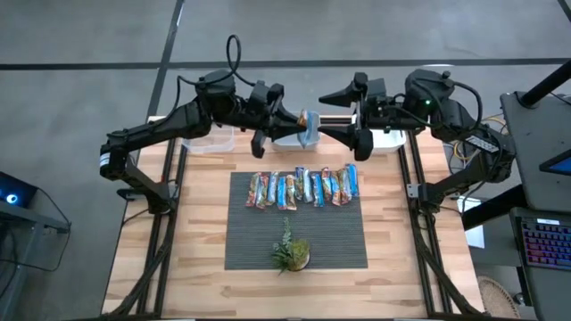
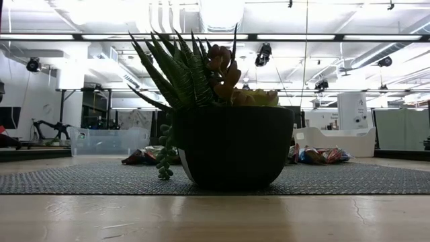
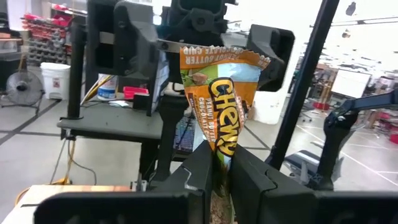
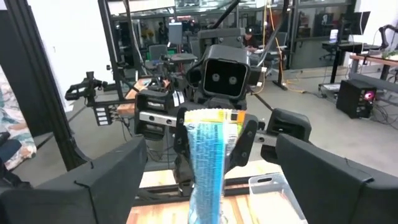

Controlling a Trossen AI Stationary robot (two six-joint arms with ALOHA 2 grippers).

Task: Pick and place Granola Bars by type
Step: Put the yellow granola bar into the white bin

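From above, the left end effector (image 1: pixel 290 119) and right end effector (image 1: pixel 332 119) meet over the far edge of the surface (image 1: pixel 201 259), a bar (image 1: pixel 309 127) between them; the other Granola Bars (image 1: pixel 305 187) lie in a row on the grey mat (image 1: pixel 259 241), open mat around the plant (image 1: pixel 291 251). The low view shows the pot in front, hiding most bars. The left wrist view shows its fingers (image 3: pixel 199 174) clamped on the orange-and-blue bar (image 3: pixel 222 109). The right wrist view shows its fingers (image 4: pixel 112 180) spread wide either side of the bar (image 4: pixel 208 165).
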